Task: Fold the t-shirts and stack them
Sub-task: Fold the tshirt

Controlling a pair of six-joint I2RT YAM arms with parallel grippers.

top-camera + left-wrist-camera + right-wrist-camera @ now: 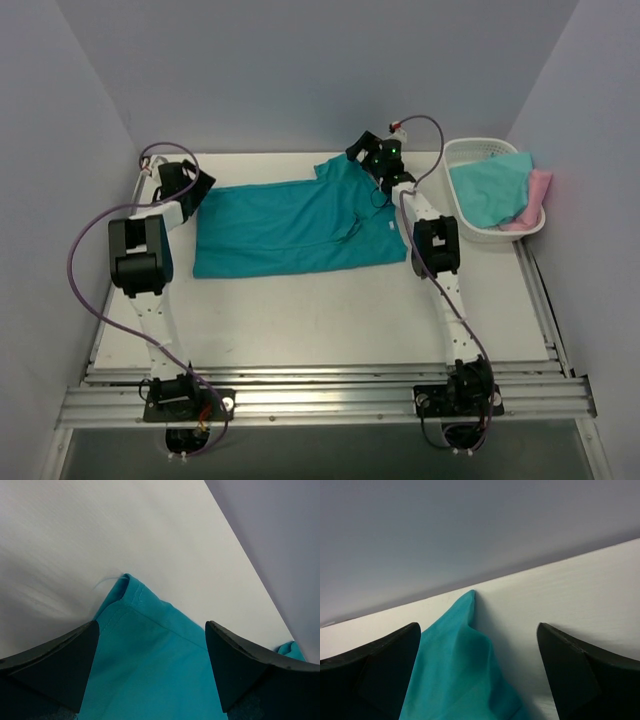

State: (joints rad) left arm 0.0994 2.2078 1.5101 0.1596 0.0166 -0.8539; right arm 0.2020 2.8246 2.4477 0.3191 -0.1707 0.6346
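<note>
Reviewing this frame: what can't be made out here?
1. Top view: the right gripper and its arm hide the right end of the teal t-shirt.
2. Top view: the aqua t-shirt covers most of the pink t-shirt in the basket; anything beneath is hidden.
3. Both wrist views: the bottom edge and fingers cut the teal t-shirt to one corner.

Teal t-shirt (465, 670) peaks on the table (580, 595) between spread fingers (375, 670).

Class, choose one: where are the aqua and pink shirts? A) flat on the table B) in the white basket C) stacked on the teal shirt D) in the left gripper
B: the aqua shirt and pink shirt lie bunched in the white basket, apart from the teal shirt.
</note>
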